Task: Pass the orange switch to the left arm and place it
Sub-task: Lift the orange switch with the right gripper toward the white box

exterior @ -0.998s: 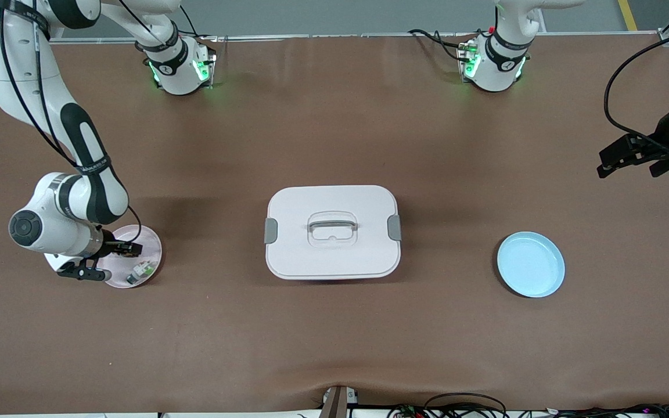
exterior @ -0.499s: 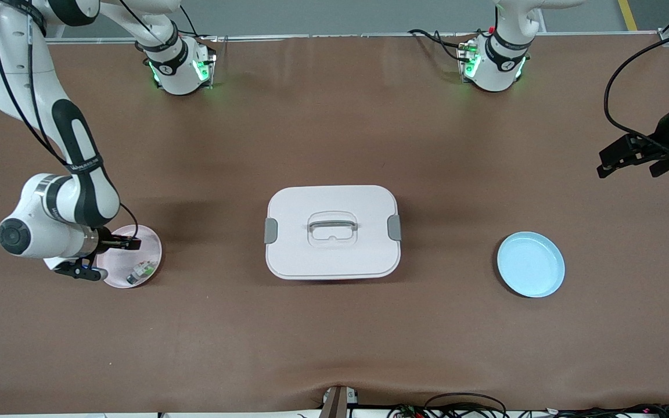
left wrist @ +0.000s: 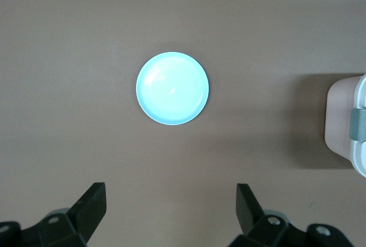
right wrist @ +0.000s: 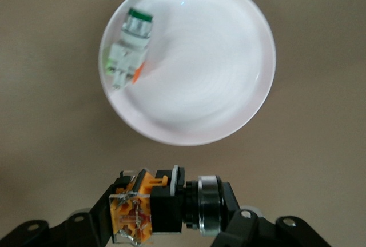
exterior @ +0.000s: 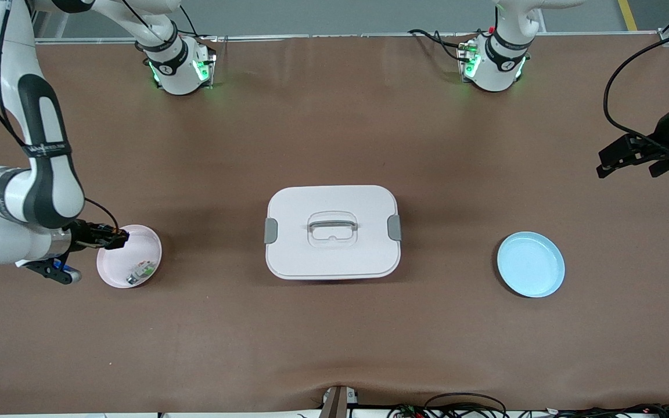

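Right tool (right wrist: 166,210) gripping orange switch (right wrist: 154,204), brown table (exterior: 334,337)

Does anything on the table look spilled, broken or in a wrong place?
Nothing stands out. The large white plastic box sits closed, the round blue plate is bare, and a small greenish-white part lies in the round pink plate. The right gripper holds the orange switch.
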